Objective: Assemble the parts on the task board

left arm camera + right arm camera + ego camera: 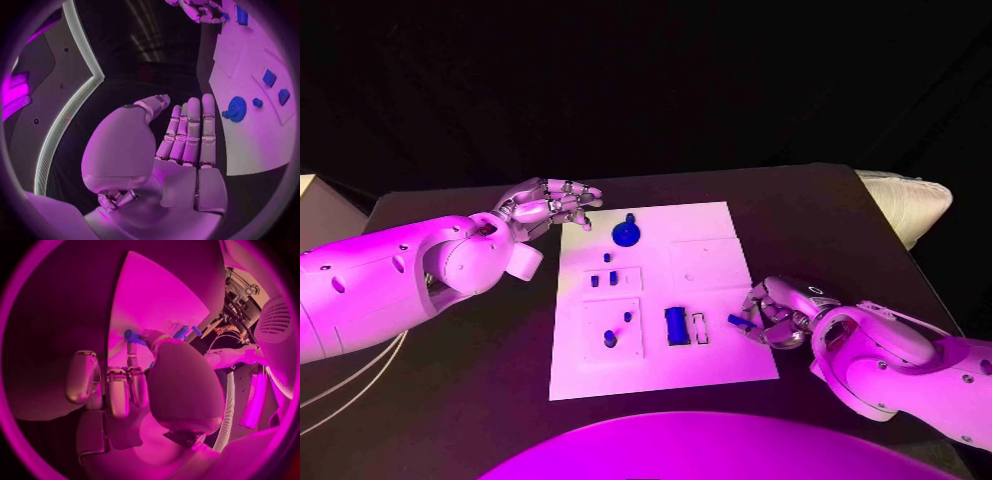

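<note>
Right hand (780, 318), fingers seemingly pinching a small blue part (738, 322) beside the white task board (718, 375), needs seating it; left hand (548, 207) idles, fingers apart.

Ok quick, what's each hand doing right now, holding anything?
Left hand: open, holding nothing, fingers straight.
Right hand: holds a small blue part at the board's edge.

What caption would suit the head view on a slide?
Right hand pinches a small blue part at the white board's edge; left hand hovers open beyond its far corner.
</note>
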Available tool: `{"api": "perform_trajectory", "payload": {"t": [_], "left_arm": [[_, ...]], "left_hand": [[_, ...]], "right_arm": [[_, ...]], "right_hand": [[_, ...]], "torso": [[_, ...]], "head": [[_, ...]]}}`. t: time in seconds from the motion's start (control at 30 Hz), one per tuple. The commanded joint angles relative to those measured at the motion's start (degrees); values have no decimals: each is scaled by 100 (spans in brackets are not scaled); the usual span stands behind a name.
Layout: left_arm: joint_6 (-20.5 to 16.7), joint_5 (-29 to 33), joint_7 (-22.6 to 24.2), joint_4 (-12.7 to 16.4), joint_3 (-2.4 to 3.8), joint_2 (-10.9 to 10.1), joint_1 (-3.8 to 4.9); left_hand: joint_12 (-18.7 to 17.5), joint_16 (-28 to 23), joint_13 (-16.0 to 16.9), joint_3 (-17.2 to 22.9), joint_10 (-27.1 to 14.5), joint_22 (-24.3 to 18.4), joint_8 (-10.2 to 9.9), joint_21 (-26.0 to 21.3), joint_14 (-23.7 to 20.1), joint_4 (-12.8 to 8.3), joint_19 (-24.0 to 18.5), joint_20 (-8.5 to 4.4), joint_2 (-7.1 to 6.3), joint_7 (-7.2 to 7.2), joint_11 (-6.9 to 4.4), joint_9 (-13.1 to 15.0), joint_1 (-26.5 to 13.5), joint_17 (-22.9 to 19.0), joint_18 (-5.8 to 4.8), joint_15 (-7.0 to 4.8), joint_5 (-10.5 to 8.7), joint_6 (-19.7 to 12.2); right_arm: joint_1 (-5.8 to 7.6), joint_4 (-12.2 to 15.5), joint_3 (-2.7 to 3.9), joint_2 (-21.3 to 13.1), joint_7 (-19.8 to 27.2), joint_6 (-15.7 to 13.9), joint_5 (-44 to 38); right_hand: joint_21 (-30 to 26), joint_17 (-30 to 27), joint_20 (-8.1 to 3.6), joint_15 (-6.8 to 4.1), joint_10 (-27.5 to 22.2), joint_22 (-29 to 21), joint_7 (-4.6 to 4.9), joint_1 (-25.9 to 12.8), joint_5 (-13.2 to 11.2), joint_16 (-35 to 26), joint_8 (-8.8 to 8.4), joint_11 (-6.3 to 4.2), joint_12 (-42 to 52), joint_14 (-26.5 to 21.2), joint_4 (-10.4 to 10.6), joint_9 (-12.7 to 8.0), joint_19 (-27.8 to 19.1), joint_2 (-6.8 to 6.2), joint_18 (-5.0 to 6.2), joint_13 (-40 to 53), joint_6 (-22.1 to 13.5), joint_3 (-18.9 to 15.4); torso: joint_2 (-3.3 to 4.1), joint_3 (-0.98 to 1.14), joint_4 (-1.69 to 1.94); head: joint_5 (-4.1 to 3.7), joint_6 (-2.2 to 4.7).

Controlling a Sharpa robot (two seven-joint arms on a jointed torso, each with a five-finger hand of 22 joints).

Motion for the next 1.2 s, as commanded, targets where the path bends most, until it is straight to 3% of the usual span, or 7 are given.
{"api": "perform_trajectory", "payload": {"t": [0.03, 0.2, 0.33, 0.43, 0.8, 1.2], "left_arm": [[86, -10, 40, 11, 3, 8, 0], [72, -40, 0, 8, 3, 14, 0], [57, -59, -13, 11, 3, 16, 0], [53, -59, -13, 19, 3, 14, 0], [33, -55, -19, 42, 4, 6, 0], [65, -53, -21, 52, 4, 5, 0]], "left_hand": [[20, 22, -4, -7, -37, -7, 26, -31, -33, 32, 44, -15, 59, -5, 9, -1, -12, 7, 31, 16, 4, -43], [23, 27, -4, 0, -42, -10, 27, -35, -34, 37, 47, -15, 71, -5, 9, -2, -11, 8, 32, 16, 7, -48], [25, 28, -5, 5, -43, -10, 29, -36, -35, 35, 49, -16, 77, -7, 8, -2, -6, 8, 32, 15, 9, -48], [25, 28, -5, 5, -43, -10, 29, -36, -35, 35, 49, -16, 77, -7, 8, -2, -6, 8, 32, 15, 9, -48], [29, 32, -5, 7, -47, -12, 34, -39, -38, 31, 52, -16, 73, -7, 7, -2, -1, 9, 33, 14, 7, -49], [29, 32, -5, 7, -47, -12, 34, -39, -38, 31, 52, -16, 73, -7, 7, -2, -1, 9, 33, 14, 7, -49]], "right_arm": [[12, 80, -42, -53, 80, -74, 676], [172, 282, -39, -119, 311, -268, 1048], [232, 348, -38, -98, 390, -292, 1323], [249, 336, -39, -48, 407, -278, 1568], [167, 193, -42, 336, 301, -306, 2245], [112, 60, -42, 594, 63, -381, 2309]], "right_hand": [[46, 1508, -25, -32, 488, 409, -39, -82, 34, 32, 62, -23, 38, 598, -523, 85, 18, -10, -12, 1363, -20, 553], [25, 1508, -27, -36, 499, 407, -43, -157, 65, 32, 88, -27, 60, 598, -601, 117, 13, 3, -8, 1374, -31, 641], [16, 1508, -26, -34, 498, 409, -40, -265, 56, 32, 103, -23, 56, 598, -627, 136, 10, -17, -7, 1373, -38, 662], [22, 1508, -22, -31, 505, 424, -42, -551, -204, 32, 120, -23, 69, 598, -609, 162, 16, -8, -10, 1380, -47, 673], [104, 1508, -28, -37, 552, 486, -51, -1017, -386, 32, 150, -29, 179, 598, -521, 189, 57, -23, -26, 1436, 13, 436], [125, 1508, -34, -43, 567, 508, -59, -1213, -354, 32, 160, -36, 213, 598, -439, 193, 70, -30, -31, 1454, 51, 273]], "torso": [[0, -7, -6], [-1, -2, 7], [3, -11, -1], [4, -9, -1], [8, 5, 9], [7, 6, 2]], "head": [[-1, 1], [-7, 1], [10, 1], [24, 1], [32, 1], [34, 1]]}}
